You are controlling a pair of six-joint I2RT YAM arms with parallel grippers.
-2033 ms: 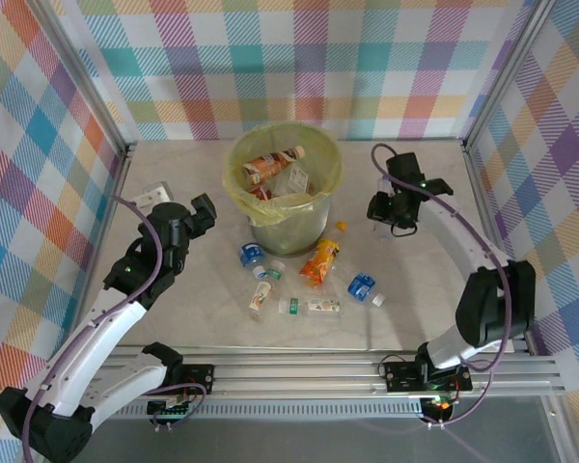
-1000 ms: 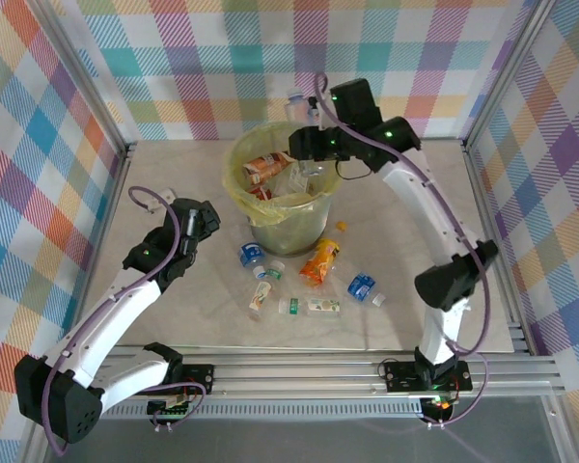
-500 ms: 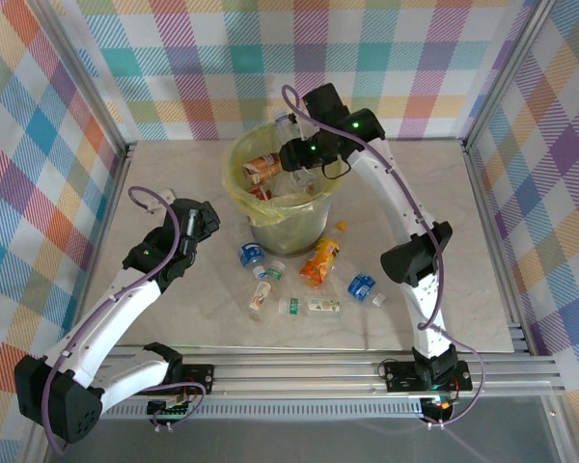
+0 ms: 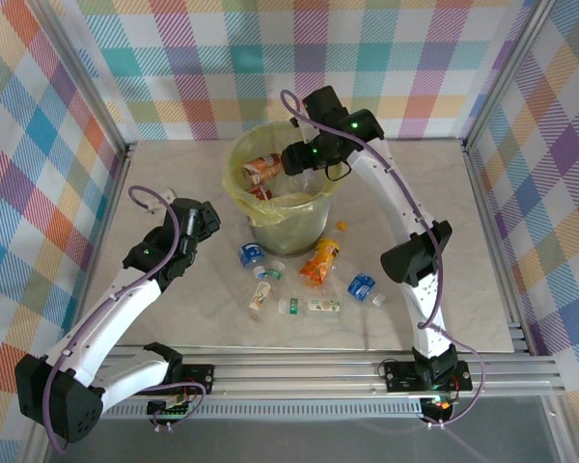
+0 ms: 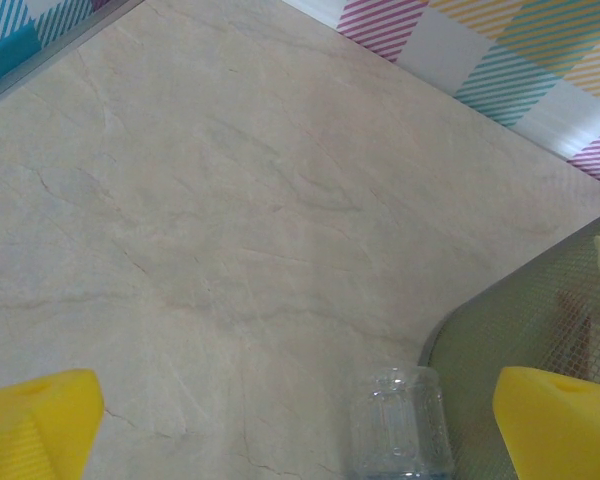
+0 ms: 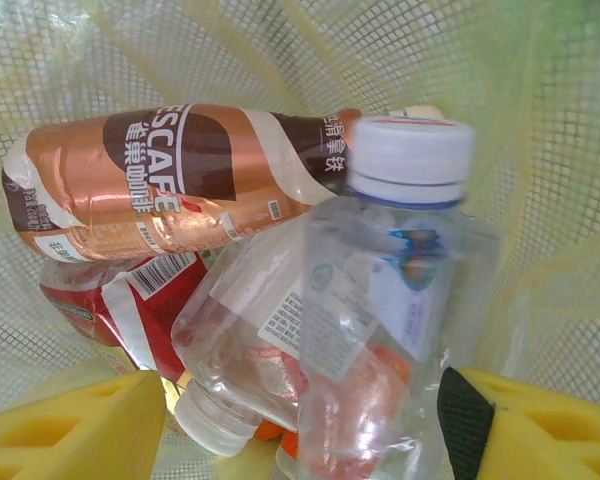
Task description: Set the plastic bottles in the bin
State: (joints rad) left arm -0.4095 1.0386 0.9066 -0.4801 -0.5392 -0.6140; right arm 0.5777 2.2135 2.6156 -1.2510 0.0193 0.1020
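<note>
The bin [image 4: 320, 214], round and lined with a yellow-green bag, stands mid-table with several plastic bottles inside. My right gripper [image 4: 295, 159] hangs over its mouth. In the right wrist view the yellow fingers [image 6: 72, 430] stand wide apart; a blurred clear bottle with a white cap [image 6: 400, 290] is between them, loose, above a brown coffee bottle [image 6: 150, 175] and another clear one [image 6: 242, 320]. My right gripper [image 6: 300, 425] is open. My left gripper [image 4: 201, 224] is open left of the bin, with a clear bottle's base [image 5: 395, 425] ahead of it [image 5: 300, 410].
On the table in front of the bin lie an orange bottle [image 4: 320, 260], a blue-labelled one [image 4: 249, 255], another blue one [image 4: 362, 286], and several small pale ones [image 4: 309, 306]. The bin's mesh wall [image 5: 540, 320] is close on the left gripper's right. Checked walls enclose the table.
The right arm swung from low on the bin's right to over its mouth, then its jaws spread and the white-capped bottle came loose. The left arm has lowered a little.
</note>
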